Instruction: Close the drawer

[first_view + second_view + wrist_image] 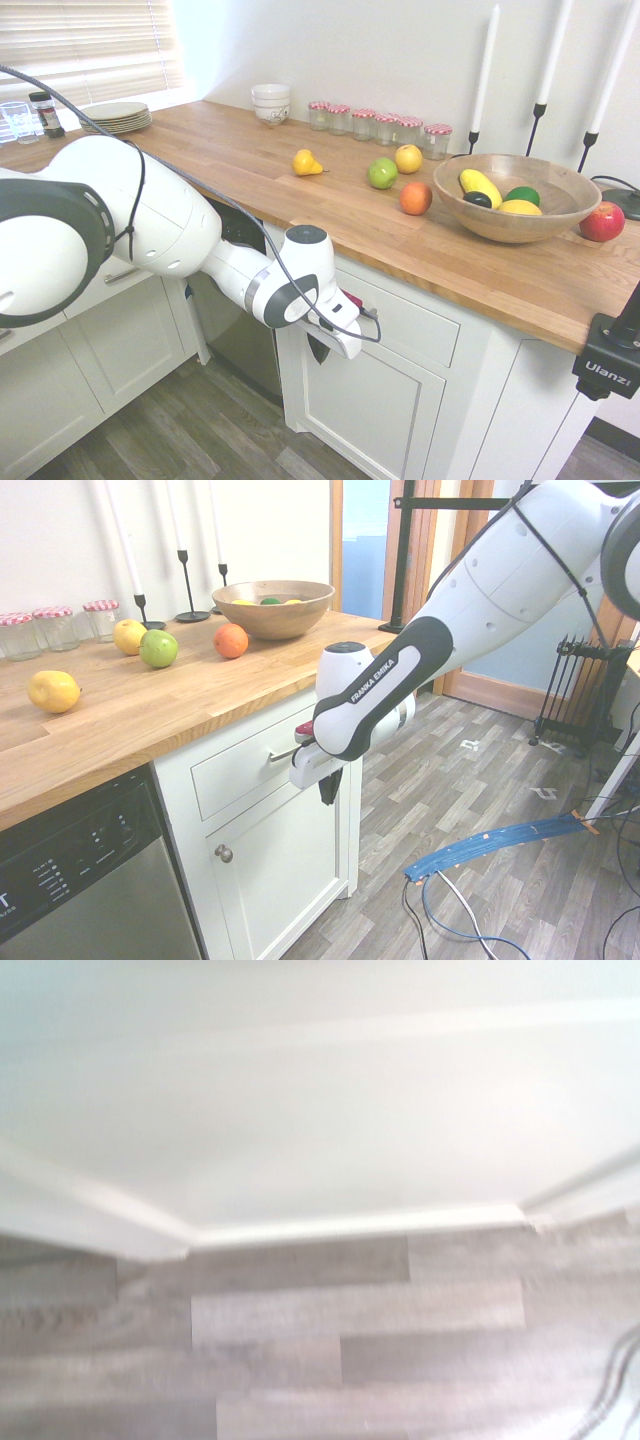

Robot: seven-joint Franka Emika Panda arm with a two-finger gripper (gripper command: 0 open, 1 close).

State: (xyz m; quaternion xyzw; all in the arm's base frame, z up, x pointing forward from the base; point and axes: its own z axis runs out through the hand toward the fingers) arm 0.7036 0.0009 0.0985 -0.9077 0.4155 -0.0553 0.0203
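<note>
"FRANKA EMIKA" on arm (370, 695); fingers (328, 785) clenched empty beside drawer (245, 765) handle.

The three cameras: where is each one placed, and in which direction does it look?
First exterior view: high above the floor, looking down along the wooden counter; the arm enters from the left, its pincer shut before the drawer.
Second exterior view: lower, on the opposite side, facing the cupboard front; the arm enters from the right.
Wrist view: looking straight down at the white cupboard door and grey plank floor; no part of the robot shows.
Both exterior views share the drawer, pincer and fruit bowl.
</note>
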